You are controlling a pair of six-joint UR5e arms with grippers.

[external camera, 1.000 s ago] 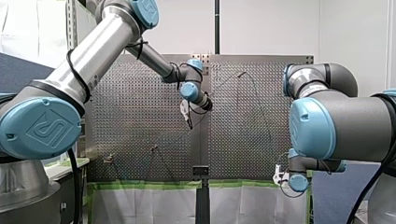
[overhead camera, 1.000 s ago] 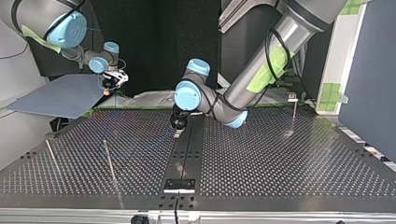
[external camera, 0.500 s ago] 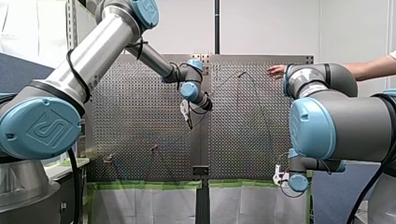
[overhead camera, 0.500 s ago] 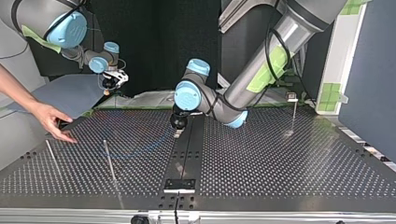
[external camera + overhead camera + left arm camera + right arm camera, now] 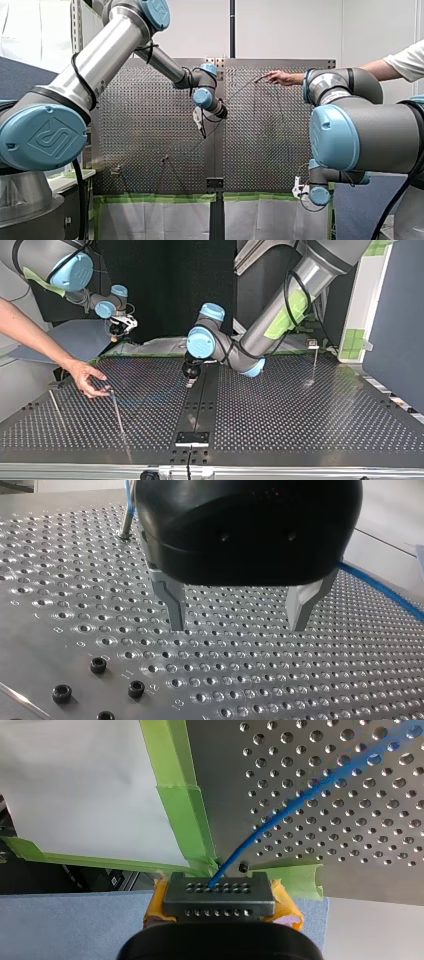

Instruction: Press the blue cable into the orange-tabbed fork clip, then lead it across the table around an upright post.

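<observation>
- Left gripper: its 2 fingers spread wide, empty, over the table's middle.
- Right gripper pinches the blue cable just off the table's green-taped corner.
- A person's hand reaches 1 post's top.

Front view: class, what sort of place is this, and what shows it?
Probably a robotics lab: my left arm and my right arm at a perforated table with a blue cable.

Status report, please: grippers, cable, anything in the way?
Left gripper open, empty. Right gripper shut on blue cable. Person's hand at upright post, in the way.
</observation>
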